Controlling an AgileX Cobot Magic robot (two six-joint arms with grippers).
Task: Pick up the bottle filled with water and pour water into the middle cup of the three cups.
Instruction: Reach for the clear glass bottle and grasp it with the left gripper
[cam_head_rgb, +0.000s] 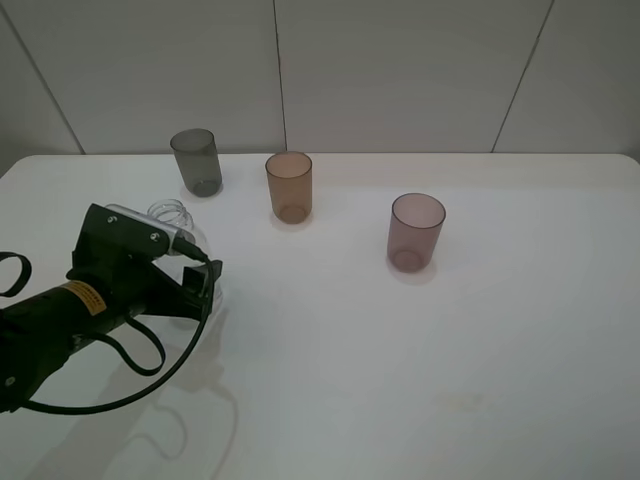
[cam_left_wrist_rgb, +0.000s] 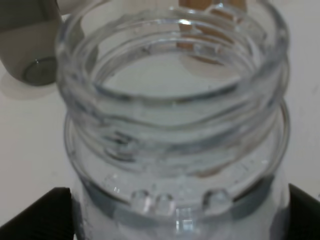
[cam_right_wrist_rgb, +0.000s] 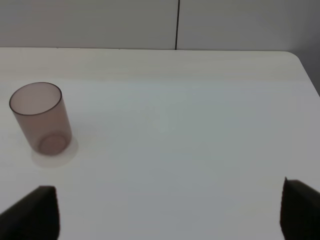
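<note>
The table (cam_head_rgb: 450, 350) is a plain white matte top that fills the near and middle ground. Its near right half is bare apart from soft shadows. At the near left the black left arm (cam_head_rgb: 60, 320) lies low over the surface, with a yellow label on its side and a black cable (cam_head_rgb: 150, 365) looping beneath it.

The left gripper (cam_head_rgb: 195, 285) points toward the far side, and its jaws are closed onto the bottle (cam_head_rgb: 170, 213). In the left wrist view the bottle (cam_left_wrist_rgb: 175, 125) fills the space between the 2 dark fingertips (cam_left_wrist_rgb: 45, 215), which press against its sides. Its wide threaded neck is open and uncapped. The water (cam_left_wrist_rgb: 175, 192) is almost invisible, marked only by a few beads at the shoulder. From overhead only the neck shows beside the wrist housing, and I cannot tell whether the base is resting on the table.

The right gripper (cam_right_wrist_rgb: 167, 215) is out of the overhead view. Its own camera shows its jaws spread wide over bare table, holding nothing.

Farther back 3 tumblers stand upright and well apart. The mauve cup (cam_head_rgb: 416, 232) is nearest, right of centre. The middle cup (cam_head_rgb: 289, 187), amber, is farther back and to its left. The grey cup (cam_head_rgb: 196, 162) is farthest, at the left near the table's back edge and just beyond the bottle.

Behind the table rises a pale panelled wall (cam_head_rgb: 400, 70), divided by thin dark seams.
</note>
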